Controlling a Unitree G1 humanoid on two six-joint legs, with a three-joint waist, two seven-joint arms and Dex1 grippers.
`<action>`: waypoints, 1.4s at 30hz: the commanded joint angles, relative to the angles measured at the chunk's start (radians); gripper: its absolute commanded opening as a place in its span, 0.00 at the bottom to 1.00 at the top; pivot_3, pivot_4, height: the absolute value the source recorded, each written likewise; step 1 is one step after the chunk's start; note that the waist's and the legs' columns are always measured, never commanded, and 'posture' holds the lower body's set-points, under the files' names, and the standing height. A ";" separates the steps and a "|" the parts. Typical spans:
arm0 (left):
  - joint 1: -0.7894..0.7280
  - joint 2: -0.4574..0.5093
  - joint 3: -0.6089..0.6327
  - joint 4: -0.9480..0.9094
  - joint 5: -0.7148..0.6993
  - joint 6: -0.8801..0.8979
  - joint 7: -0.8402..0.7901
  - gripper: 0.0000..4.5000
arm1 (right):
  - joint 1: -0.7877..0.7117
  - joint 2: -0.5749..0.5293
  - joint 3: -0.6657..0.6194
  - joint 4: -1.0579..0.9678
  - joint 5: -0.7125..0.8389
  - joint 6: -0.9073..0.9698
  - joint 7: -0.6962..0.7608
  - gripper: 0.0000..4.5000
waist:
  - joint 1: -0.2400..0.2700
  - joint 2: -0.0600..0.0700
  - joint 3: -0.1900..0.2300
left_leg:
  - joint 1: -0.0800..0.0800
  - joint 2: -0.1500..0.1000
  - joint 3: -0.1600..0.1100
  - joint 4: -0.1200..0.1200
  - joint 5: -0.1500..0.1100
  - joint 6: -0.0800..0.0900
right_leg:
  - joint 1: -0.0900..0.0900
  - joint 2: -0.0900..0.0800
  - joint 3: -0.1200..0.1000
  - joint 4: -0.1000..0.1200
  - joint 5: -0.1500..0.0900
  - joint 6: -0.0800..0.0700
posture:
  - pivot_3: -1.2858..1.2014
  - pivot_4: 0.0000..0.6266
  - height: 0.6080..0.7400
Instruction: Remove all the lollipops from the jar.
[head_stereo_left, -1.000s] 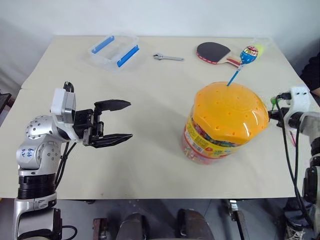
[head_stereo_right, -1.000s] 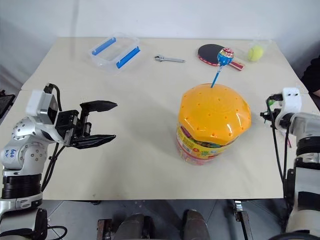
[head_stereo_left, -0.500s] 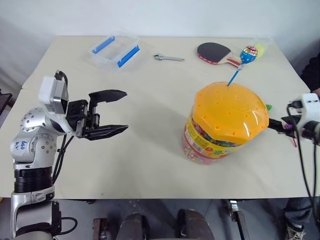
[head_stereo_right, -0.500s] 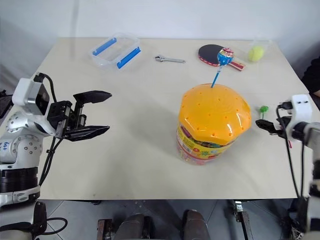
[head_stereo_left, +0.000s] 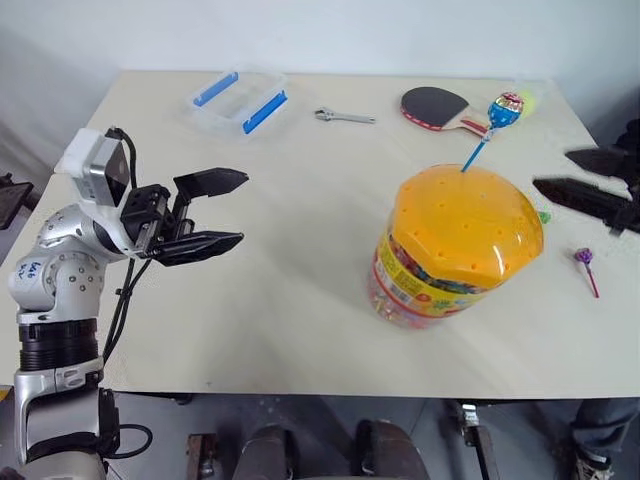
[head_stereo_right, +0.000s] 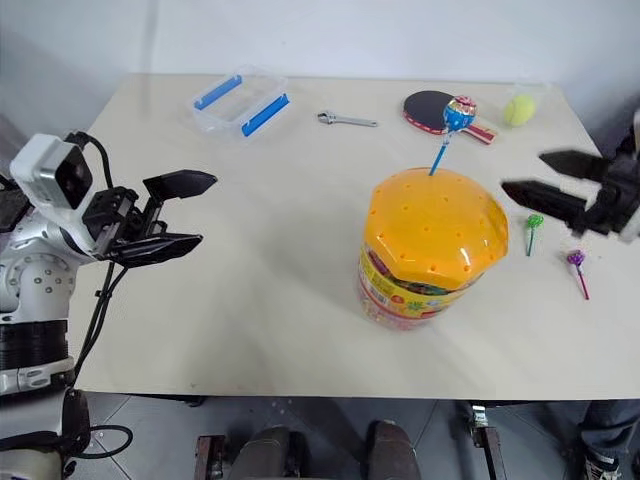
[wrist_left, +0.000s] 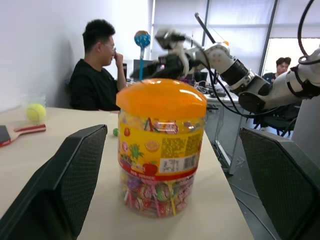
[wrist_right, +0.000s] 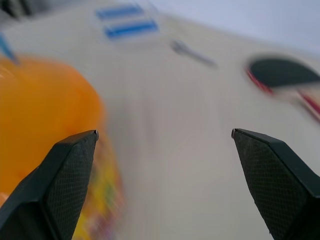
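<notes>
Standing in one of the small holes of the orange domed lid, the last lollipop (head_stereo_right: 459, 113), a round candy in a shiny blue multicolour wrapper on a thin blue stick, rises from the large clear plastic jar (head_stereo_right: 432, 250) with the yellow-red label, which sits right of the middle of the pale table (head_stereo_right: 270, 250). Two lollipops already lie on the table at about three o'clock from the jar: the green-wrapped one (head_stereo_right: 534, 222) just beside it, and the purple-wrapped one (head_stereo_right: 575, 259) a little farther out.

We judge the task two thirds done, with the step in hand being the reach for that blue lollipop. Our right gripper (head_stereo_right: 548, 180) hangs above the table at roughly two o'clock from the jar, its two black fingers spread wide and holding nothing. Our left gripper (head_stereo_left: 215, 210) hovers well apart at nine o'clock, likewise open and empty, aimed at the jar's side.

Next, we would need to bring the right fingers either side of the thin stick, close just below the candy, and pull straight up along the stick so it clears its hole. The left could steady the jar if it tips.

At twelve o'clock lie a black-faced table-tennis paddle (head_stereo_right: 435, 104), a yellow-green ball (head_stereo_right: 518, 108), a small metal wrench (head_stereo_right: 347, 120) and a clear blue-clipped box (head_stereo_right: 240, 98).
</notes>
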 joint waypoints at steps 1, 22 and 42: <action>-0.031 0.006 0.020 -0.006 -0.026 -0.005 -0.017 1.00 | -0.085 0.021 0.076 -0.012 0.029 -0.016 -0.001 0.99 | -0.001 -0.001 -0.001 | 0.000 0.000 0.000 0.000 0.000 0.000 | 0.000 0.000 0.000 0.000 0.000 0.000 | 0.52 0.24 1.00; -0.035 0.006 0.016 -0.013 -0.007 -0.023 -0.017 1.00 | -0.205 0.115 0.198 0.009 0.062 -0.043 0.049 0.34 | -0.001 -0.002 -0.001 | 0.000 -0.001 -0.001 0.000 0.000 0.000 | 0.000 -0.001 -0.002 0.000 0.000 0.000 | 0.52 0.24 1.00; -0.084 -0.019 -0.025 0.069 0.022 -0.066 -0.071 1.00 | -0.276 -0.006 0.058 0.250 -0.109 -0.093 -0.242 0.01 | 0.000 -0.002 -0.001 | -0.001 -0.001 -0.001 -0.001 0.000 0.000 | 0.000 -0.001 -0.002 0.001 0.000 0.000 | 0.52 0.24 1.00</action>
